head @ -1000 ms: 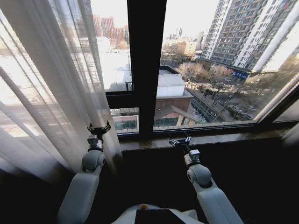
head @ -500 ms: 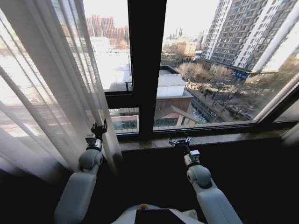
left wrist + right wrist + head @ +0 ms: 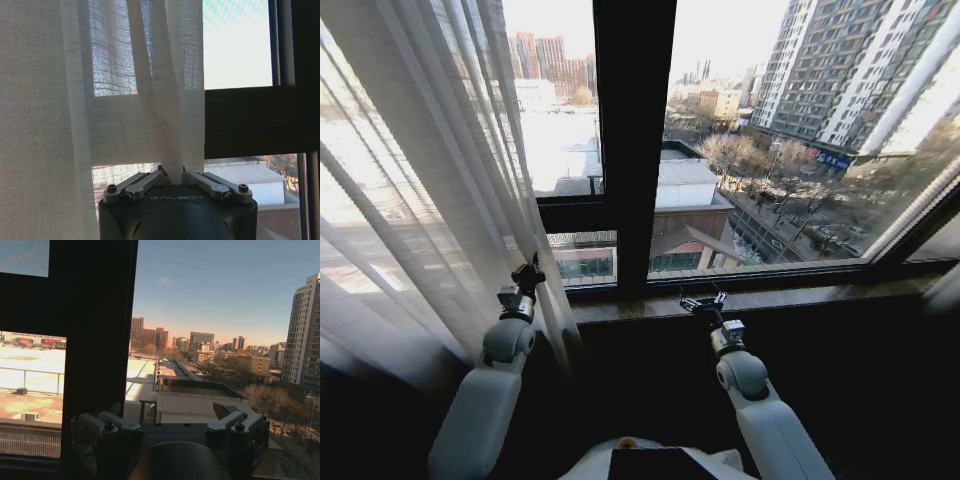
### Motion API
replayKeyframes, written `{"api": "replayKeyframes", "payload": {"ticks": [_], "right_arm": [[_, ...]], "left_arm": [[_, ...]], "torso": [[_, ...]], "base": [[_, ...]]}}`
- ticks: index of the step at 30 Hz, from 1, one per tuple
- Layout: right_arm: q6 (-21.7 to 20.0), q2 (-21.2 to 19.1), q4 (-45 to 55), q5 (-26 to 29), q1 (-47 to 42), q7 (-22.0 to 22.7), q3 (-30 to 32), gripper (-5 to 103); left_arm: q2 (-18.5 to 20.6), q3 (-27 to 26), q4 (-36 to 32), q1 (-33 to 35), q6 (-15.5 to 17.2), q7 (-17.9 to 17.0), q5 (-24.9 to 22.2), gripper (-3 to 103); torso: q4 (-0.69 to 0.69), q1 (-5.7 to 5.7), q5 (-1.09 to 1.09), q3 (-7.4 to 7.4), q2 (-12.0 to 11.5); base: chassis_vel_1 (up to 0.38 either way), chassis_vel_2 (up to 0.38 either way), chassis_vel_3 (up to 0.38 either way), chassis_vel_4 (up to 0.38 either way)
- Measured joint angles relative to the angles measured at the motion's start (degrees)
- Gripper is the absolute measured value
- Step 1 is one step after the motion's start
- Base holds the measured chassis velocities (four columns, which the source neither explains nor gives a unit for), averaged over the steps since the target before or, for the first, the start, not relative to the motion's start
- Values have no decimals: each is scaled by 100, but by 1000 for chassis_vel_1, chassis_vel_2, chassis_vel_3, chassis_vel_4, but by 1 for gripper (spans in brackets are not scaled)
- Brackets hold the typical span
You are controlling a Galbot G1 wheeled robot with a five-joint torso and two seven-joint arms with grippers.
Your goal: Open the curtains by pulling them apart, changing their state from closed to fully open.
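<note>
Since a second ago my left gripper has slid further toward my left, and the inner edge of the curtains has gone with it, baring a wider strip of glass beside the black window frame. On the left wrist view its jaws are closed tight on a pinched fold of the curtains, the fabric rising straight up out of the gripper.

What matters for the pull is the lie of the cloth. Its pleats run vertically, top to bottom of the window, and the whole bunched panel sits on my left, outboard of the left jaws. So the travel that gathers it further is sideways to my left, across the pleats, not along them.

My right gripper hangs above the window sill, well apart from any fabric, with its jaws spread and empty. I see only a pale sliver at the far right edge of the head view and cannot tell what it is.
</note>
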Motion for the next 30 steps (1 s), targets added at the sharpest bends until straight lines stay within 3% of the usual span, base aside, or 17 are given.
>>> {"api": "replayKeyframes", "payload": {"ticks": [13, 21, 24, 30], "right_arm": [[-39, 80, 169, -23, -2, -1, -203, 100], [-82, 94, 273, -334, -28, -57, -308, 100], [38, 127, 210, -701, -34, -73, -312, 100], [83, 126, 198, -768, -45, -73, -340, 100]], "left_arm": [[-174, -97, -56, 184, 9, 25, 10, 0], [-149, -141, -56, 184, -5, 44, 14, 0], [-142, -141, -74, 183, -5, 47, 12, 0], [-142, -135, -90, 186, -5, 50, 12, 0]], "torso": [[0, 0, 1, 0, 0], [0, 0, 1, 0, 0], [0, 0, 0, 0, 0], [0, 0, 1, 0, 0]], "base": [[0, 0, 0, 0], [0, 0, 0, 0], [0, 0, 0, 0], [0, 0, 0, 0]]}}
